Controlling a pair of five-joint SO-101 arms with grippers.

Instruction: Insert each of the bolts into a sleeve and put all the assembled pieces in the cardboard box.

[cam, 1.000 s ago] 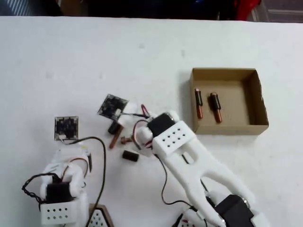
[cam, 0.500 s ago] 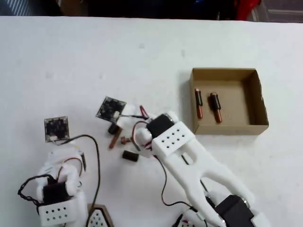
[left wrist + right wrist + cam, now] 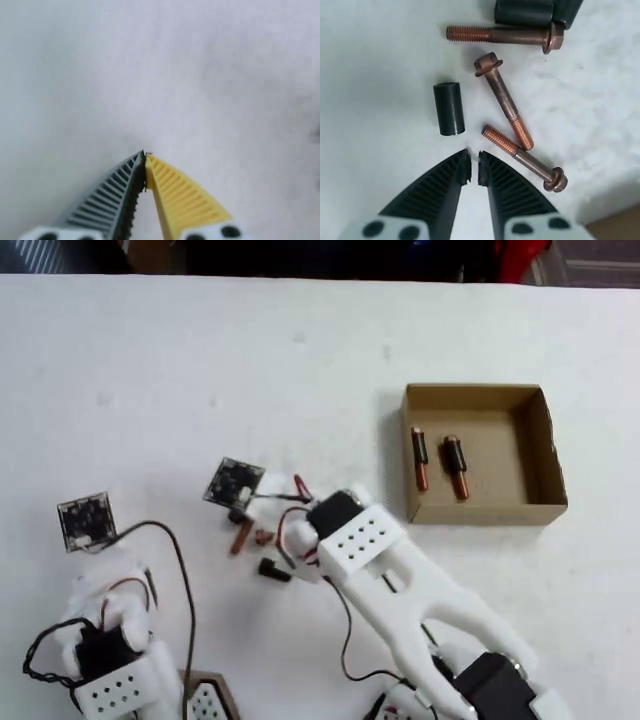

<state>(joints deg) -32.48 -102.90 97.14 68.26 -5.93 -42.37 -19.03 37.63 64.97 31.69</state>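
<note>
I have the right gripper (image 3: 472,167) hanging low over the loose parts on the tabletop (image 3: 300,340), its fingers parted by only a thin slit and grasping nothing. My guess is that I'm lined up to pick a part, since the tips sit just beside the free sleeve (image 3: 448,108) and the threaded end of the nearest bolt (image 3: 522,157). The left gripper (image 3: 145,160) has its fingers clenched tip to tip on nothing, over bare tabletop. The left arm (image 3: 105,660) is parked at the near corner, well apart from the parts, which I judge leaves the right arm (image 3: 400,580) room to work. The loose parts lie in one small cluster close to the cardboard box (image 3: 475,390), so each finished piece has a short trip. Counting through the right wrist camera, I see three bare bolts: the nearest one, a middle bolt (image 3: 502,97) lying at an angle to it, and a far bolt (image 3: 502,35) lying crosswise. None of them is in a sleeve yet. The far bolt touches or nearly touches a second sleeve (image 3: 523,11). Next to that sleeve is a dark shape (image 3: 568,11) cut off by the picture's edge, and I cannot tell if it is a third sleeve. Inside the box lie two assembled pieces (image 3: 420,458) (image 3: 456,467), side by side and apart.
</note>
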